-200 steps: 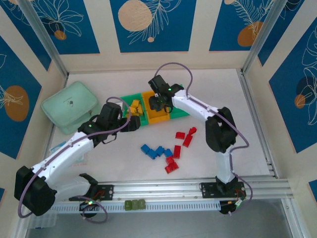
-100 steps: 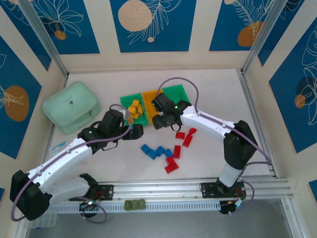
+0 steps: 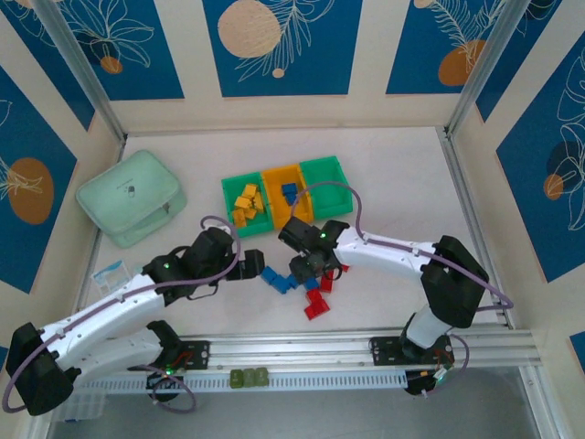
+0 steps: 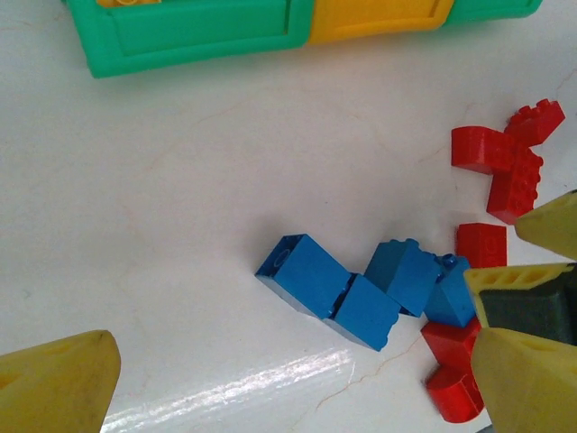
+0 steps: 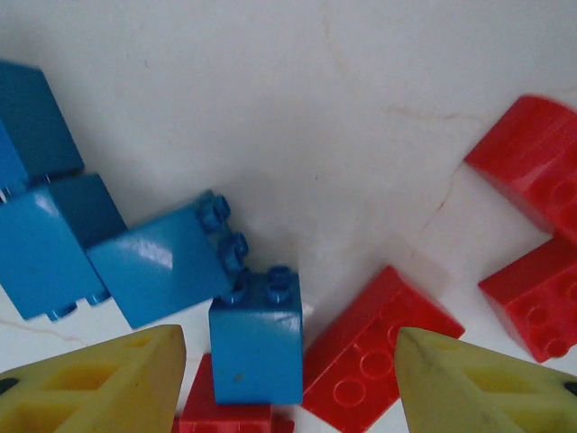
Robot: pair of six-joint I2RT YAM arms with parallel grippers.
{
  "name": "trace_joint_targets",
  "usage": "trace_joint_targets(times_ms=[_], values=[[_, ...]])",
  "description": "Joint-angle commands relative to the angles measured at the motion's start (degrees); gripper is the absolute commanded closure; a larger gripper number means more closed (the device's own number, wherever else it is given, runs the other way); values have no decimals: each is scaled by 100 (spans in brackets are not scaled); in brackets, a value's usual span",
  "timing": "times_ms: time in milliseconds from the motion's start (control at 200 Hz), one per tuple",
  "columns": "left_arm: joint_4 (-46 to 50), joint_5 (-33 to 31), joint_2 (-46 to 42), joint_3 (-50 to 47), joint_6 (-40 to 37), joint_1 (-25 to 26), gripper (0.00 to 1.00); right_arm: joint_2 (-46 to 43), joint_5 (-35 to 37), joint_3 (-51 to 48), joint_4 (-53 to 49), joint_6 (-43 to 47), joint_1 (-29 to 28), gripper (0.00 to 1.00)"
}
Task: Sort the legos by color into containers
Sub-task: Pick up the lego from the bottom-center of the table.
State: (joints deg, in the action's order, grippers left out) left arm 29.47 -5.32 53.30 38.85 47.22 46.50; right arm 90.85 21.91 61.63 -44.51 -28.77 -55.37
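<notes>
Two robot arms, mine, reach over a white worktop [image 3: 393,174] with the sorting partly done. Three small open bins stand in a row near the middle of the far edge. The left green bin [image 3: 228,194] holds a heap of yellow bricks [image 3: 247,201]. The orange bin [image 3: 281,212] beside it holds two blue bricks [image 3: 290,191], and the right green bin [image 3: 324,183] looks empty. No yellow bricks lie loose, so that colour seems finished, while most of the blue and all of the red are left to sort. The loose bricks lie in a tight scatter toward the middle of the near edge: about four blue bricks [image 4: 334,289] touching one another, with a handful of red bricks [image 4: 505,162] just beside them on the right. They are small, glossy and square-edged, studs pointing various ways, and several are tipped on their sides. My right gripper [image 3: 309,271] hangs low over this scatter, its yellow fingers [image 5: 108,379] spread to either side of a small blue cube [image 5: 257,352] that leans on a red brick, and neither finger touches it. My left gripper [image 3: 252,265] hovers just left of the blue bricks, jaws spread wide and holding nothing. A mint-green pouch [image 3: 131,197] lies toward the far left corner.
</notes>
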Motion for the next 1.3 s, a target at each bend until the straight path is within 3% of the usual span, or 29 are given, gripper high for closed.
trace_joint_targets(times_ms=[0, 370, 855, 1015, 1295], values=[[35, -171, -89, -117, 247, 123, 1, -109, -323, -163, -119, -33, -104, 37], [23, -268, -83, -172, 340, 202, 1, 357, -155, -126, -36, 160, -276, 41], [-11, -303, -35, -168, 316, 203, 1, 809, -43, 82, 182, 307, -260, 55], [-20, -303, 5, -145, 289, 202, 1, 749, -58, 130, 171, 311, -237, 61], [165, -470, 31, 127, 27, 202, 1, 215, -90, 385, -42, 353, 27, 63]])
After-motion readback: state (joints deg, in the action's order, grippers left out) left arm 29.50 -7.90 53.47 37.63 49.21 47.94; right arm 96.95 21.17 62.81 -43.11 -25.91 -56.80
